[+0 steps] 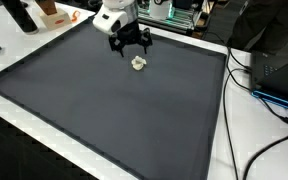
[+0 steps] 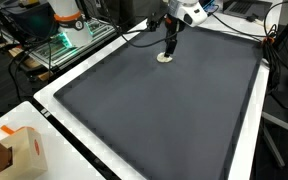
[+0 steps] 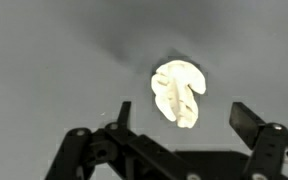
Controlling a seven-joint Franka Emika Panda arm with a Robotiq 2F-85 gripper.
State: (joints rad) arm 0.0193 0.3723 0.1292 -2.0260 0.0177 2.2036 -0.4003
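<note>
Cream-white lobed piece [image 3: 177, 93] on the dark grey mat, with the gripper [image 3: 182, 112] spread wide just above it.

The piece lies alone near the far edge of the mat [image 1: 104, 110], which covers most of the white counter [image 1: 227, 110]. In both exterior views it shows as a small pale spot [image 1: 138, 64] [image 2: 165, 57] just under the gripper [image 1: 131, 45] [image 2: 170, 42]. In the wrist view the two black fingers [image 3: 123, 113] stand well apart, one on each side of the piece, and neither touches it. Its surface looks folded into rounded lobes; what it is made of I cannot tell. A cardboard box [image 2: 22, 150] sits on the counter's near corner in an exterior view, well away from the piece, and black cables [image 1: 274, 110] trail beside the mat.
</note>
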